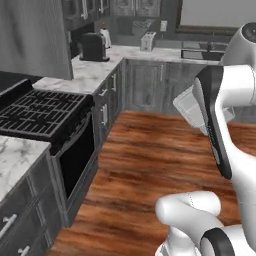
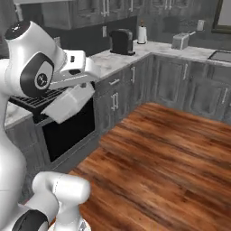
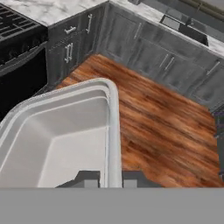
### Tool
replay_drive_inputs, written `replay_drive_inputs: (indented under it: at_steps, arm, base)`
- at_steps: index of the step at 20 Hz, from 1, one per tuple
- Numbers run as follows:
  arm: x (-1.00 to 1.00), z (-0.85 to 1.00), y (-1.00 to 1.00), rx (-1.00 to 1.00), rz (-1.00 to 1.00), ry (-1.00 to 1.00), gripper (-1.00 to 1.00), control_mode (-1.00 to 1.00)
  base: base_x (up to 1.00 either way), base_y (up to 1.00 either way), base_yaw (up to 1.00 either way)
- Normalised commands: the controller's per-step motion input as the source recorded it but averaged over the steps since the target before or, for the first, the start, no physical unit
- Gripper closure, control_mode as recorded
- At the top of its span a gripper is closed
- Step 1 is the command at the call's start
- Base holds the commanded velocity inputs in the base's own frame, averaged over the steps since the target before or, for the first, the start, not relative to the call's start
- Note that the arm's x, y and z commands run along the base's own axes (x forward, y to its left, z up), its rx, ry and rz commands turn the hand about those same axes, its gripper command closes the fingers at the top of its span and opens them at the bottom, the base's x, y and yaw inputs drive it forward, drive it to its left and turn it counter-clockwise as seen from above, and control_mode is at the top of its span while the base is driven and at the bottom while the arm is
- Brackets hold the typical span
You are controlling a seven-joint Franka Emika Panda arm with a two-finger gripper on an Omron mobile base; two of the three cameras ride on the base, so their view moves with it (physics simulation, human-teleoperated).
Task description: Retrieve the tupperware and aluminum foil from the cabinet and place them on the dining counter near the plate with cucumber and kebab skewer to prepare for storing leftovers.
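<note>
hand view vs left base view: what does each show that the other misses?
Hand view alone: the inside of the tupperware, open and with nothing in it, one wall running between the fingertips of the gripper, so it looks gripped by its rim.

Left base view alone: the coffee maker and toaster on the back counter, plus the arm's own links.

Both: the tupperware carried above the wood floor, the stove, the grey cabinets and the sink.

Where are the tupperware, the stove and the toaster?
tupperware [image 3: 65, 131]: hand view, its inner wall.
stove [image 1: 37, 112]: left base view, the burner grates.
toaster [image 2: 180, 41]: right base view, its side.
</note>
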Motion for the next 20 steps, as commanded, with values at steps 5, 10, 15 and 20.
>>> replay_drive_inputs:
  at_steps: [5,10,15,20]
  arm:
    - [0.0,0.0,0.0,0.0,0.0,0.0,1.0,1.0]
    - [0.0,0.0,0.0,0.0,0.0,0.0,1.0,1.0]
    - [0.0,0.0,0.0,0.0,0.0,0.0,1.0,1.0]
    - [0.0,0.0,0.0,0.0,0.0,0.0,1.0,1.0]
  base:
    - [0.01,0.0,-0.81]
    - [0.08,-0.07,-0.76]
    - [0.25,-0.21,-0.69]
    - [0.52,-0.31,-0.6]
